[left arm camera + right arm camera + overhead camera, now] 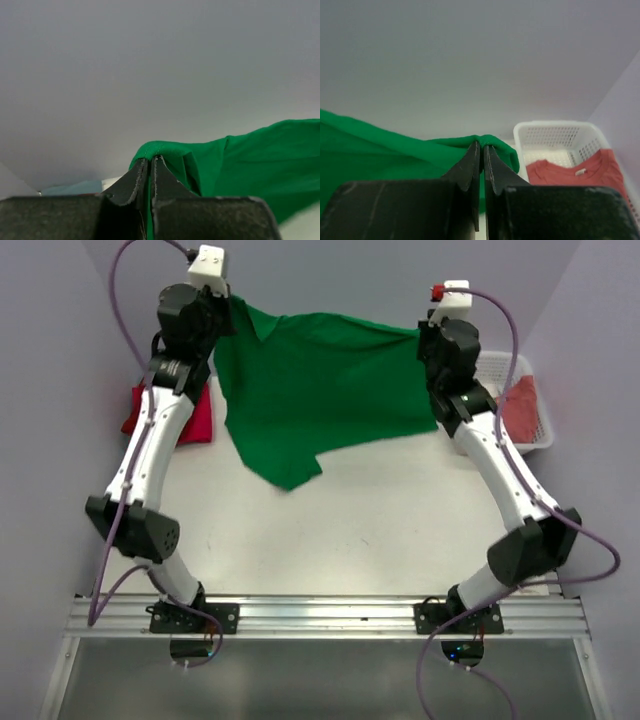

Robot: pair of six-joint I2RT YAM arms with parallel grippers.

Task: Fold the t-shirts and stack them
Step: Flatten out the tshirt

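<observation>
A bright green t-shirt hangs stretched between my two grippers over the far half of the table, its lower edge swinging free above the tabletop. My left gripper is shut on its left top corner. My right gripper is shut on its right top corner. In the top view the left gripper and the right gripper hold the cloth up. A folded red t-shirt lies at the far left under the left arm. A salmon-red t-shirt lies in the basket.
A white plastic lattice basket stands at the far right; it also shows in the right wrist view. Pale walls close in the far side and both sides. The arm bases sit on a metal rail at the near edge.
</observation>
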